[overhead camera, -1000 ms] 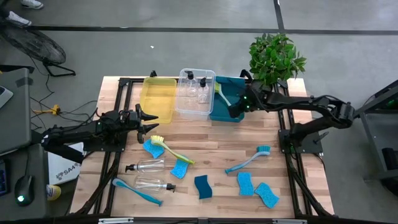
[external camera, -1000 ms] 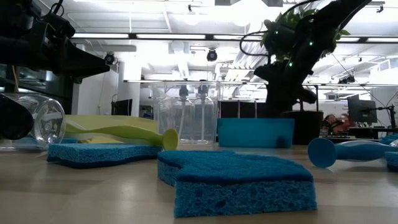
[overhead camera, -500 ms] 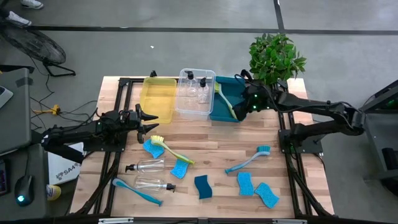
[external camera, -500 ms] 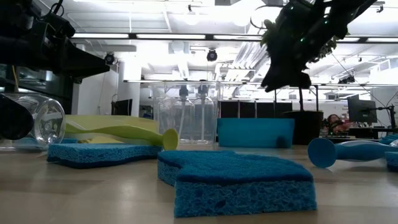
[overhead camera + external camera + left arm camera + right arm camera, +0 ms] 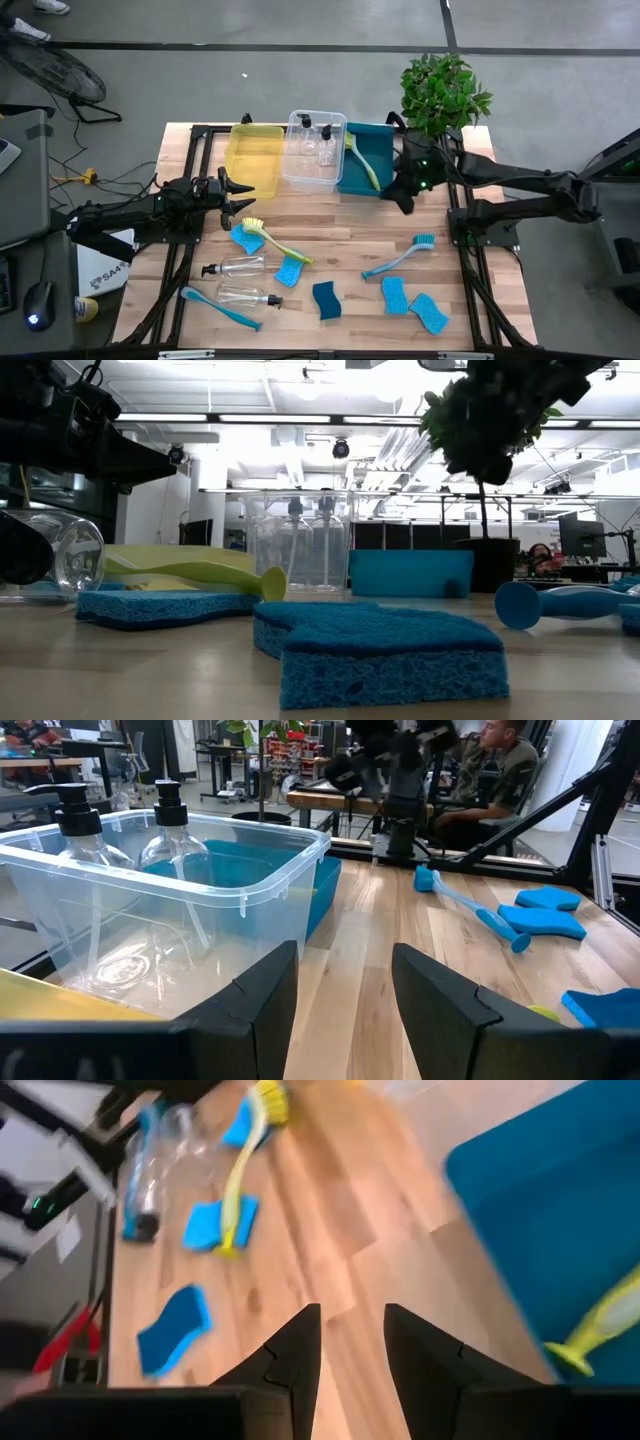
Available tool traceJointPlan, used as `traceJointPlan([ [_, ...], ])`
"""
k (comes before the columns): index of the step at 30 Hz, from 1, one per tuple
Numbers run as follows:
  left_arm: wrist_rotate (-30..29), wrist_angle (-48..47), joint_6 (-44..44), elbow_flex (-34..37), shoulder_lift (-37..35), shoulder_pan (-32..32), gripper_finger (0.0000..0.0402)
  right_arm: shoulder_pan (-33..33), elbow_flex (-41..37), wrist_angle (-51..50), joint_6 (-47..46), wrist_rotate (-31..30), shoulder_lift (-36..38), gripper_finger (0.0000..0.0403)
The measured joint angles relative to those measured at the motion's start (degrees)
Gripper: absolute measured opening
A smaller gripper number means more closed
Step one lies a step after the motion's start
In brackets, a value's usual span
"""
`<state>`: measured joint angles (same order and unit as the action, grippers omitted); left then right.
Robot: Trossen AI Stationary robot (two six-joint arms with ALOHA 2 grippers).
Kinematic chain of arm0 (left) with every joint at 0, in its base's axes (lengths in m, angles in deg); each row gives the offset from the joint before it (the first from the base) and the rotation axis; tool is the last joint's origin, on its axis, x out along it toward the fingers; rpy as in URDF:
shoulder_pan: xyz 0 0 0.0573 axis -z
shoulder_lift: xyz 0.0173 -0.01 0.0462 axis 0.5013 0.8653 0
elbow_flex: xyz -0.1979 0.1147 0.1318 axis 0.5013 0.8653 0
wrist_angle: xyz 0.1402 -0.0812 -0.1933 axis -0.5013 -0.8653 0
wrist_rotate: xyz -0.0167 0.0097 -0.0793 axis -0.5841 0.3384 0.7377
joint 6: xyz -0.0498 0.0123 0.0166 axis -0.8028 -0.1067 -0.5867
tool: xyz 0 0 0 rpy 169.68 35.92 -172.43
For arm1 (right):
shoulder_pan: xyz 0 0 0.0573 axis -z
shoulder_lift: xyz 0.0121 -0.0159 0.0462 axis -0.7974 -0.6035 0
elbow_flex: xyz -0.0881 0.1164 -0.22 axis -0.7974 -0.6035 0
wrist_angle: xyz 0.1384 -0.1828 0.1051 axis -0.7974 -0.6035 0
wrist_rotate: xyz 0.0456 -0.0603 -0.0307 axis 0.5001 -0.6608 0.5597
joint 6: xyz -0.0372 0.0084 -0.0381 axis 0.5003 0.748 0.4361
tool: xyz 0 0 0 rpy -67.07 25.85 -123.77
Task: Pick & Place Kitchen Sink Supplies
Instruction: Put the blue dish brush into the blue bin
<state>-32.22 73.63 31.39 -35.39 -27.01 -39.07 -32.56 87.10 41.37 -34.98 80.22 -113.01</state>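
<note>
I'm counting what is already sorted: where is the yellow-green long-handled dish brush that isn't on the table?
In the high view, that yellow-green long-handled dish brush lies in the teal plastic bin at the table's back right, slanting diagonally with its head next to the clear plastic bin.

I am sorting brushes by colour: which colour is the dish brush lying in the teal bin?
Yellow-green. The dish brush in the teal bin shows best in the high view.

Right gripper (image 5: pixel 404 196) beside teal bin (image 5: pixel 378 152); yellow-green brush (image 5: pixel 361 163) inside.

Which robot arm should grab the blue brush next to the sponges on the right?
Probably the right gripper: it hangs empty by the teal bin, nearer that blue brush than the left gripper.
</note>
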Motion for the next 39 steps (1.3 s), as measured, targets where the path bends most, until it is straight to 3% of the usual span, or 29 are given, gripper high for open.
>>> traceJointPlan([
  [14,0.0,0.0,0.0,0.0,-0.01,0.0,0.016,-12.59,0.0,-1.22,5.07,2.18,0.02,0.0106],
  [23,0.0,0.0,0.0,0.0,-0.01,0.0,0.016,-22.58,0.0,-1.08,9.58,-5.17,-0.01,0.011],
  [32,0.0,0.0,0.0,0.0,0.0,0.0,0.016,-31.41,0.0,-2.89,11.7,-9.89,-0.95,0.0176],
  [39,0.0,-0.01,-0.01,0.02,-0.02,-0.01,0.016,-36.9,0.0,-2.57,14.91,-15.75,-6.86,0.0233],
])
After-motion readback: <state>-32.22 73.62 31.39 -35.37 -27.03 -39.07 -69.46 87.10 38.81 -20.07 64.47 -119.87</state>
